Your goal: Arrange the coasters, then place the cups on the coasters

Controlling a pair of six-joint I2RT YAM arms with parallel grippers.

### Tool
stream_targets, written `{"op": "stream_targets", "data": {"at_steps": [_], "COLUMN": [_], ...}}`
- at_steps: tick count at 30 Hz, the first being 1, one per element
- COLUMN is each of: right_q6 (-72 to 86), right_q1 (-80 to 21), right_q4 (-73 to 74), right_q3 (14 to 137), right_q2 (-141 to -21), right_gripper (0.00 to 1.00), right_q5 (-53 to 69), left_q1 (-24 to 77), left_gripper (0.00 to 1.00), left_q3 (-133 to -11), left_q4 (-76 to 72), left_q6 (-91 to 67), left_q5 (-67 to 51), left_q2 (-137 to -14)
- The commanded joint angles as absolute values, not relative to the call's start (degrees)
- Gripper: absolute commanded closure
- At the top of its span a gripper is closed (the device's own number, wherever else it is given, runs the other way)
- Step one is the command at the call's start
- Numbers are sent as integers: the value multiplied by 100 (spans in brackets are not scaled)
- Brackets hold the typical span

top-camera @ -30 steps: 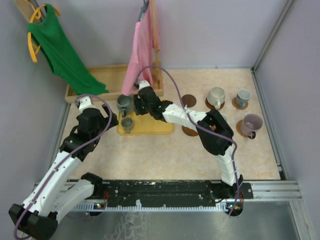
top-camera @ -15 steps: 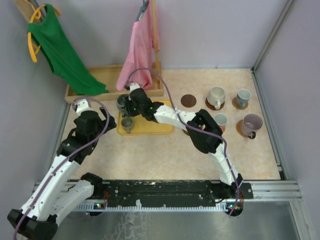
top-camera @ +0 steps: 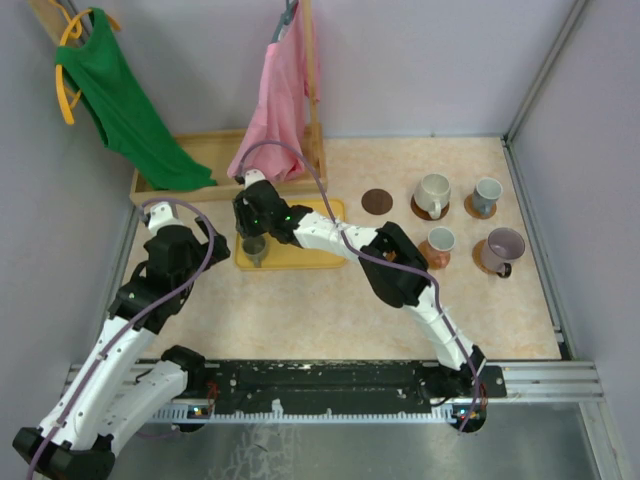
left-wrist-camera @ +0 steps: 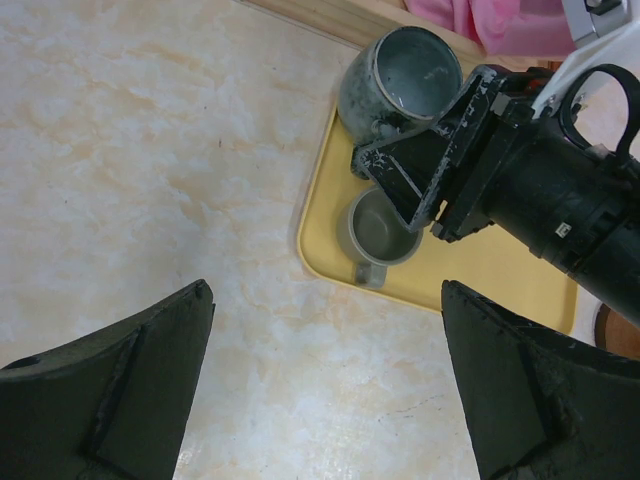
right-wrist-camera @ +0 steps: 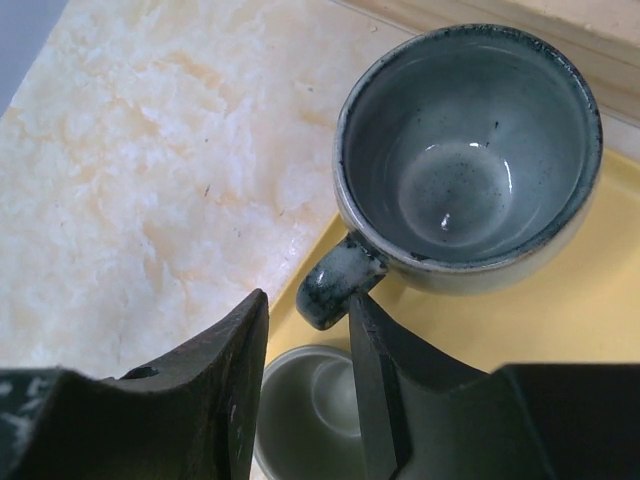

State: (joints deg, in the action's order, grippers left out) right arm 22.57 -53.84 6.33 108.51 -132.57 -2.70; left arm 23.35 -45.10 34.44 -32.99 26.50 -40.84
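Roughly, bench (top-camera: 300,320): beige marbled top, walls rising on three sides.
Wooden crate (top-camera: 215,150): along the far edge toward the far left corner; a green garment (top-camera: 120,100) and a pink garment (top-camera: 280,100) hang down over it.
Right arm (top-camera: 400,270): reaches from the near edge across the bench to the far left corner of the yellow tray (top-camera: 310,255).
Left arm (top-camera: 150,290): raised near the left edge, its wrist camera looking down at the tray.
Yellow tray: flat on the bench, left of the middle, just in front of the crate.
Dark glazed cup (right-wrist-camera: 470,150): upright and empty in the tray's far left corner, handle turned toward the small grey-green cup (right-wrist-camera: 310,410).
Right jaws: partly open, one on each side of that handle (a sliver of tray shows beside it, so no pinch).
Left jaws: spread wide, nothing between them.
Small grey-green cup: upright by the tray's left edge, just beside the dark cup.
Cups on coasters (top-camera: 471,209): toward the far right corner, a cream cup (top-camera: 432,192), a blue-grey cup (top-camera: 487,193), a small pale cup (top-camera: 440,240) and a mauve cup (top-camera: 502,247).
Bare dark coaster (top-camera: 377,201): between the cream cup and the tray.
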Motion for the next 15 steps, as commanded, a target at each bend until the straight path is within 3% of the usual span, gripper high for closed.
{"op": "stream_targets", "data": {"at_steps": [1,15], "right_q6": [2222,2504], "right_q1": [-5445,-5441], "right_q4": [833,1132], "right_q3": [11340,10987], "right_q2": [-13425,-13260], "right_gripper": [62,64], "right_q5": [-524,-1566], "left_q1": [2304,2305], "left_gripper": [0,0], "left_q3": [-4570,-4499], "left_q4": [3518,3515], "left_q6": [-3247,-3222], "left_q5": [2720,2630], "left_q2": [-3976,-3889]}}
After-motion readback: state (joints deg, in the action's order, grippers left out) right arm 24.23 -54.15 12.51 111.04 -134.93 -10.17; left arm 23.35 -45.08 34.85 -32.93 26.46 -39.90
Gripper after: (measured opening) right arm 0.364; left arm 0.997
